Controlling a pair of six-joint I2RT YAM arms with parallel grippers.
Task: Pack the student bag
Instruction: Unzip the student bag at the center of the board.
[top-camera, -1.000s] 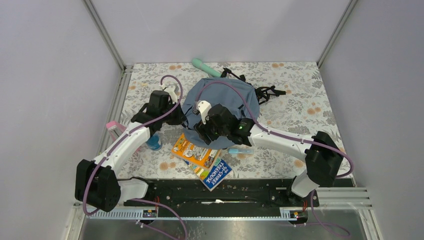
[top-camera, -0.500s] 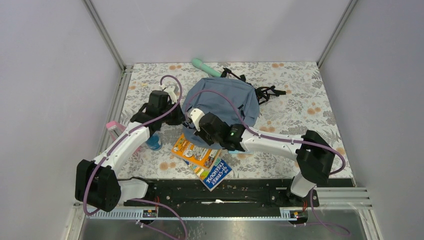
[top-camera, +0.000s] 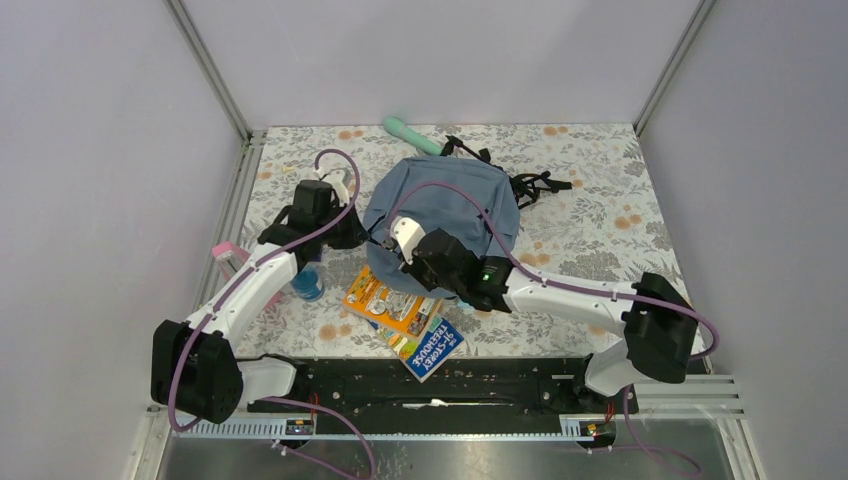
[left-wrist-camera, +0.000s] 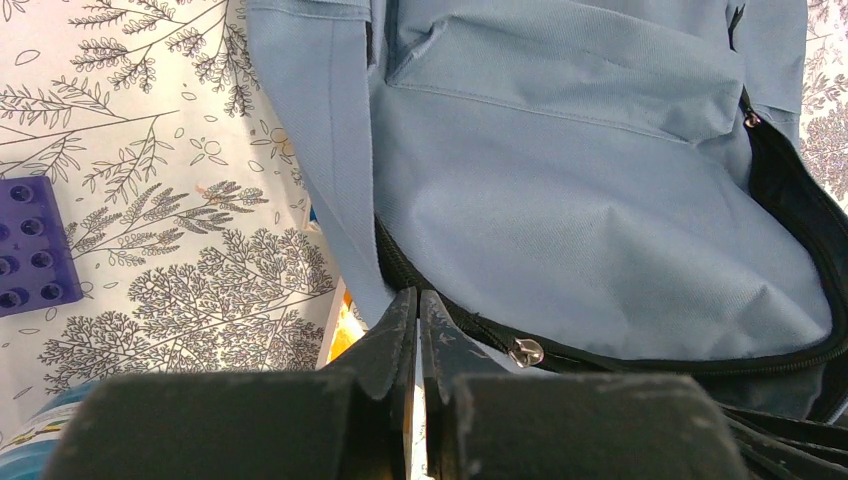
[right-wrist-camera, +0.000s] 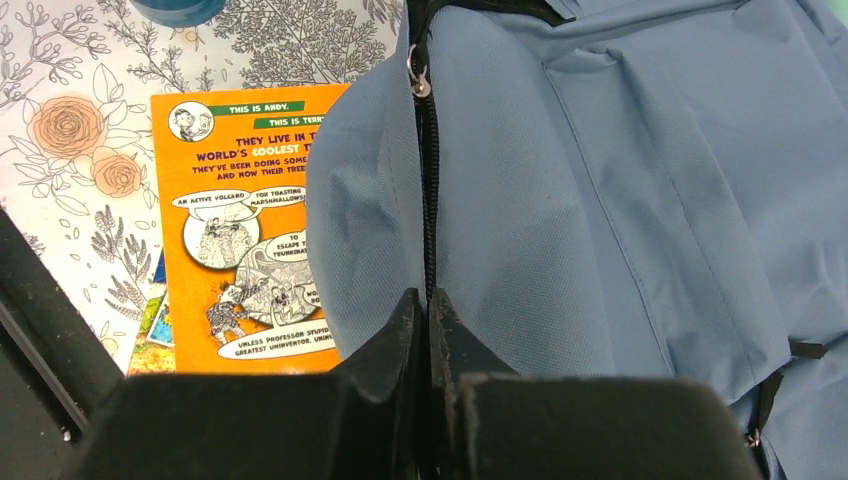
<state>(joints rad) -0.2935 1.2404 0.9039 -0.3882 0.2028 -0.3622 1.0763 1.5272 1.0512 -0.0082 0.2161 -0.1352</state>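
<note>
The slate-blue student bag lies flat mid-table, with its black straps at the far right. My left gripper is shut at the bag's left edge. In the left wrist view its tips pinch the fabric rim beside the black zipper, just left of a silver zipper pull. My right gripper is shut on the bag's near-left edge. In the right wrist view its tips clamp the zipper seam of the bag, below another pull.
An orange book lies partly under the bag's near edge, on top of a blue book. Near the left arm are a teal bottle, a purple brick and a pink item. A mint-green object lies at the far edge.
My right gripper has gone from open to shut on the bag's zipper seam. The left gripper has stayed shut in place.
</note>
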